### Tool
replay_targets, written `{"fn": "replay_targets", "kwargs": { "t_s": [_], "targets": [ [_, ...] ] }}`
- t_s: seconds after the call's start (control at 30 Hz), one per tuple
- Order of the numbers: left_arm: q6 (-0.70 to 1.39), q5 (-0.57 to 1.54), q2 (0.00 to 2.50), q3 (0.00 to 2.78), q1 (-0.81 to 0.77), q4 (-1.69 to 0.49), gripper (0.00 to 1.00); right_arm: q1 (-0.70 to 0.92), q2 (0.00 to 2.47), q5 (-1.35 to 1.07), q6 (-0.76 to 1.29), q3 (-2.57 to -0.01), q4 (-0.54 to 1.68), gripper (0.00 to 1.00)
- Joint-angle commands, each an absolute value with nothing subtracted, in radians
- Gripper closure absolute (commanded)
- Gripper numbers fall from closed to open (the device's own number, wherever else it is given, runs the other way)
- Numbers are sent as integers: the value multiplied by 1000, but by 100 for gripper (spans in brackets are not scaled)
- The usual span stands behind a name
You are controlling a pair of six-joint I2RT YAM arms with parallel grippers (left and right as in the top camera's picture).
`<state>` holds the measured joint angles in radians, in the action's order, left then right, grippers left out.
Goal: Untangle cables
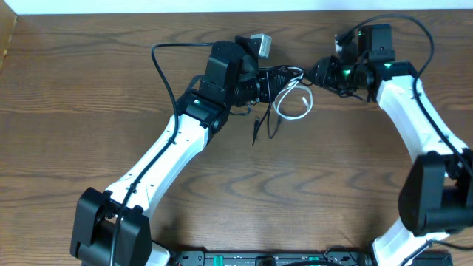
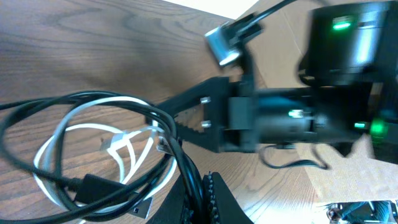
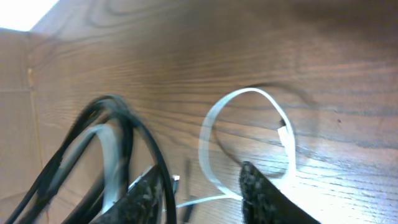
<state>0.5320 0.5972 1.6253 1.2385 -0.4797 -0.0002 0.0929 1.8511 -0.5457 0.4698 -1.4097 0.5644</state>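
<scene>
- Left gripper (image 1: pixel 275 81) is seen closed at the centre top of the overhead view. Black cable (image 2: pixel 81 98) strands run in at its toothed fingertips (image 2: pixel 205 193) and look pinched there.
- Right gripper (image 3: pixel 199 177) is seen partly open in its own wrist view, with the two fingers apart. A thin white strand and a small dark plug end lie in the gap. Whether either is touched cannot be told.
- White cable (image 3: pixel 203 142) is hanging in a loop above the table (image 1: pixel 295 192), at 12 to 1 o'clock of the right fingers, and its far side passes just beside the right-hand finger.
- The black cable is looped in several turns over and through the white one, at 9 to 10 o'clock of the right fingers.
- In the overhead view the tangle is placed between the two grippers. The white loop hangs toward 6 o'clock, and loose black ends trail to 7 o'clock.
- The table's far edge is close at 12 o'clock of both grippers.
- Bare wood is seen at 6 o'clock of the tangle, between the two arms.
</scene>
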Motion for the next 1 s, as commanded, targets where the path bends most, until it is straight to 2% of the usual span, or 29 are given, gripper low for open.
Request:
{"fn": "replay_targets", "kwargs": {
  "t_s": [0.0, 0.23, 0.37, 0.47, 0.67, 0.97],
  "targets": [
    [538, 613, 1620, 1253, -479, 14, 93, 99, 1896, -545, 510, -1404, 569, 67],
    [536, 558, 1620, 1253, -476, 25, 93, 108, 1915, -552, 502, -1404, 580, 76],
    [537, 538, 1618, 1253, -435, 37, 92, 87, 1915, -459, 469, -1404, 647, 91],
    [538, 538, 1598, 1254, -386, 41, 93, 71, 1915, -337, 432, -1404, 717, 99],
    [537, 538, 1558, 1253, -299, 31, 93, 19, 1915, -39, 374, -1404, 849, 99],
    [535, 538, 1555, 1253, -216, -66, 93, -34, 1915, 85, 310, -1404, 883, 99]
  ]
}}
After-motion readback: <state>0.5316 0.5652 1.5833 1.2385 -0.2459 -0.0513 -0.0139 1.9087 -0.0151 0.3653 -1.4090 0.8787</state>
